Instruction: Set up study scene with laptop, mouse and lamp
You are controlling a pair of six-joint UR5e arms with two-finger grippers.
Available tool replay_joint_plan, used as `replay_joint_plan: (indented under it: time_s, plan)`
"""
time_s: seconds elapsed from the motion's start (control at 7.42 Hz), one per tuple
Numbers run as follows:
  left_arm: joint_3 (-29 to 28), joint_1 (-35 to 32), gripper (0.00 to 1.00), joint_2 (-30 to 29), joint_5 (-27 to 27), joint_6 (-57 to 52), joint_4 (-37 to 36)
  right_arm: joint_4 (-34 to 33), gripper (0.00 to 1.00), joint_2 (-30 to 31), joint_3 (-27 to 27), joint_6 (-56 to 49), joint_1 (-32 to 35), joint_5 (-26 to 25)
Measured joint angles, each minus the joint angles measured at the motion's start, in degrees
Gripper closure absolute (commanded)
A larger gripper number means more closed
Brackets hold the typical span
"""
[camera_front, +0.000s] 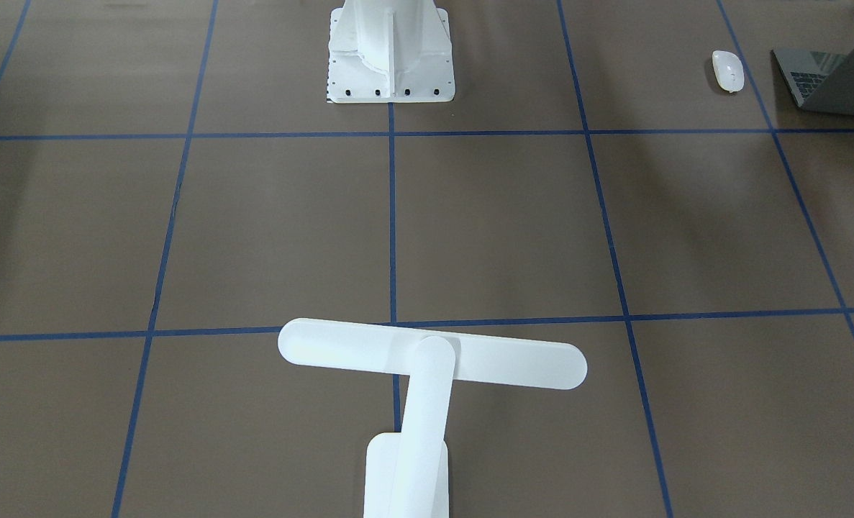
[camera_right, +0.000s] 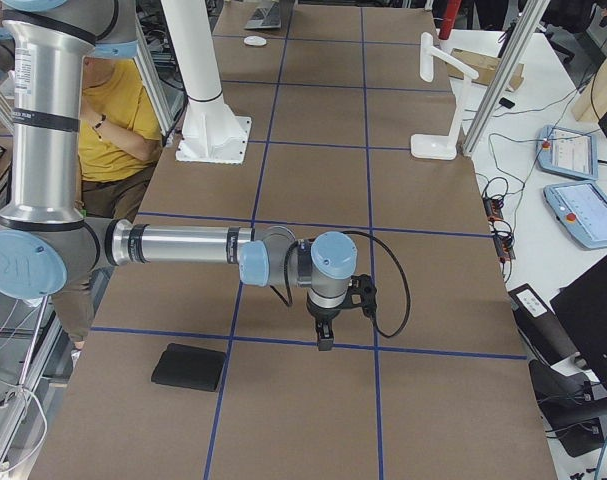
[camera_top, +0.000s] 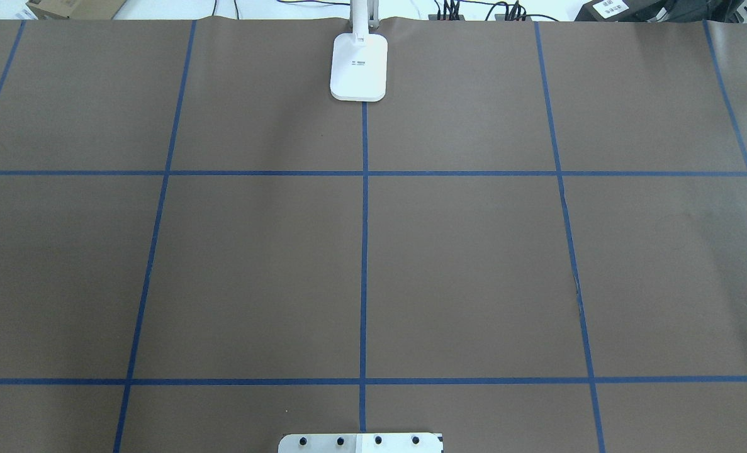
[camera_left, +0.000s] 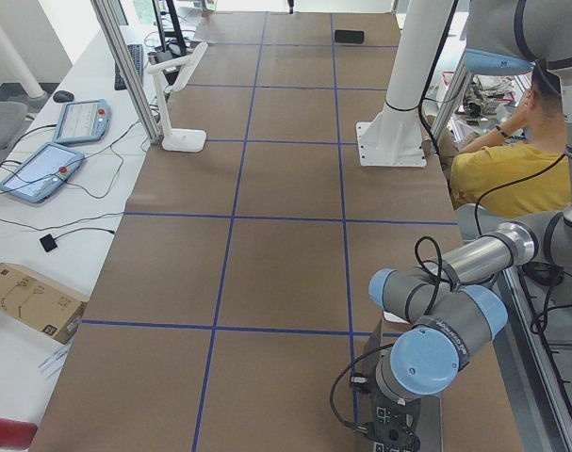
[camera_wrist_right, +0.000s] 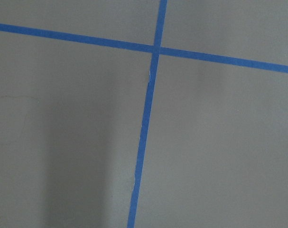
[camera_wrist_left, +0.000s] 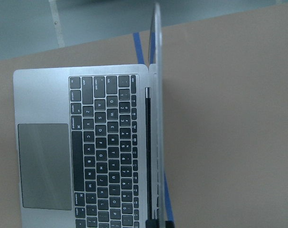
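Now | laptop [camera_wrist_left: 87,142] open at surface [camera_front: 506,216] left end, mouse [camera_front: 728,70] beside | likely stiff, slick, weighty; grip base edge, not lid | left pincer [camera_left: 391,433]: nearly shut, right pincer [camera_right: 324,338]: opening cannot tell

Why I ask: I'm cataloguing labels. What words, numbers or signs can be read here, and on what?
"A", "S", "Z", "X": keys of the laptop, seen sideways; its smaller legends are too blurred to read.
Print on the base of the lamp: too small to read.
Print on the cardboard box: too small to read.
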State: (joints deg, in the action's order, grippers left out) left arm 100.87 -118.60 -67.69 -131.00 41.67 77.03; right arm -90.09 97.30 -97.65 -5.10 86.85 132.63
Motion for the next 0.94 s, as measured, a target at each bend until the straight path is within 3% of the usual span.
replay_joint_plan:
  time_s: [0.4, 0.94]
  plan:
    - [0.1, 2.3, 1.0, -6.3, -1.8, 5.7, -0.2, 0.0, 0.0, 0.0, 0.0, -0.1, 0.0, 0.0]
    - [2.2, 12.1, 1.0, -17.8, -9.0, 20.3, 0.0, -0.1, 0.0, 0.0, 0.2, 0.1, -0.5, -0.1]
